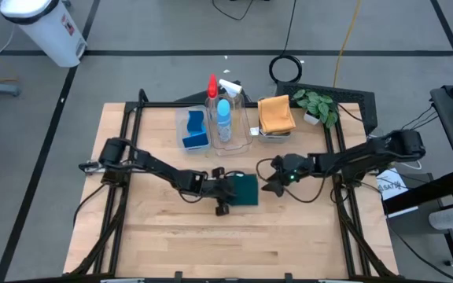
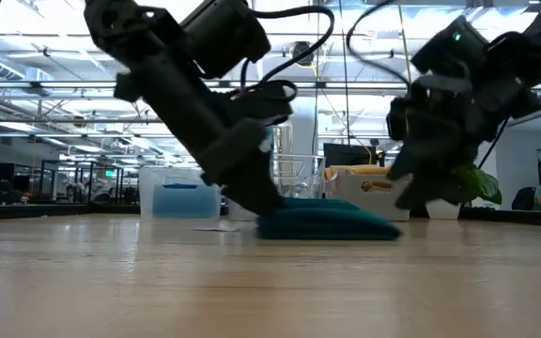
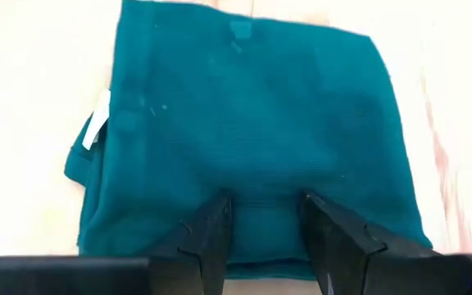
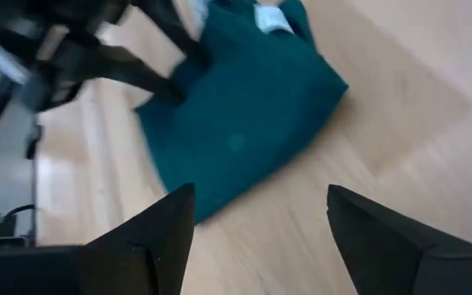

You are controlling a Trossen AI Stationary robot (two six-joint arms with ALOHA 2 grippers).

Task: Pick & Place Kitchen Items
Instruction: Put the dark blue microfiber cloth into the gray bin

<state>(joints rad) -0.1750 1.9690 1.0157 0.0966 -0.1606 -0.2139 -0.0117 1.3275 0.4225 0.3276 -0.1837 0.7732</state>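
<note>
The wooden table (image 1: 171, 236) carries 3 bins (image 1: 234, 130) along its far edge; these hold a blue sponge (image 1: 195, 130), spray bottles (image 1: 222, 118) and an orange cloth (image 1: 275, 114), with a leafy plant (image 1: 317, 104) just beside them.

The dark-green cloth (image 1: 246, 189) lies folded flat on the table centre, well apart from the bins.

Step in hand, as judged: pickup of this cloth, not yet lifted.

The left gripper (image 3: 265, 233) is down at the cloth's left edge. In the left wrist view its 2 fingers (image 3: 211, 238) rest on the cloth with a narrow gap between them and a strip of fabric lying in that gap. Whether they have pinched it cannot be told.

The right gripper (image 4: 256, 229) hovers just beside the cloth's right edge, jaws spread wide, holding nothing and clear of the fabric.

Next move, as judged: the right gripper must reach the cloth's right edge and close firmly on it before any lift, since a loose pinch would let the cloth unfold or slip. The cloth then needs carrying to a bin at the far edge.
</note>
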